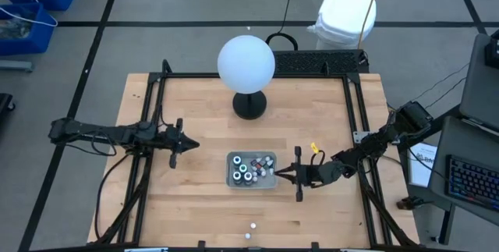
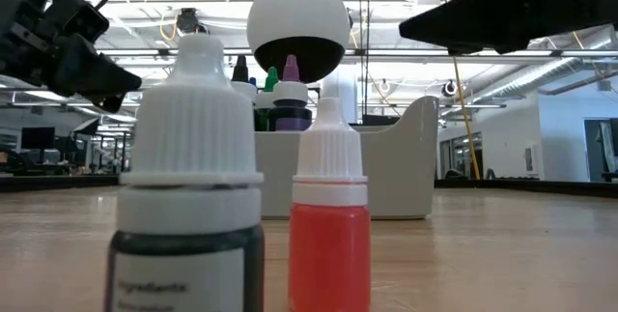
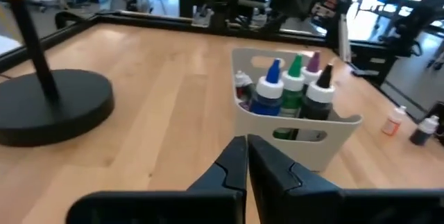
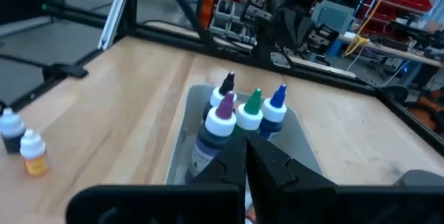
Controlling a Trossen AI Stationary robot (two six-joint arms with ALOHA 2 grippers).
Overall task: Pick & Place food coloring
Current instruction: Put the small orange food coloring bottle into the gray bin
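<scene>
The food coloring stands mostly in a grey tray [image 1: 231, 180] mid-table: dark bottles with blue [image 3: 269, 89], green [image 3: 294, 84] and purple [image 4: 223, 116] tips stand upright in it. Two small white-capped bottles, one dark [image 2: 193, 196] and one orange-red [image 2: 329, 225], stand on their bases near the table's near edge [image 1: 249, 230]. My left gripper [image 1: 193, 146] hangs shut to the left of the tray, pointing at it, with bare table between. My right gripper [image 1: 277, 175] is shut at the tray's right rim, above it [image 4: 245, 148], and holds nothing that I can see.
A big white globe [image 1: 245, 63] on a black round base [image 1: 249, 105] stands behind the tray. Black frame rails [image 1: 156, 127] run along the table's left, right and far edges. Bare wood lies between the left gripper and the tray, and in front of the tray.
</scene>
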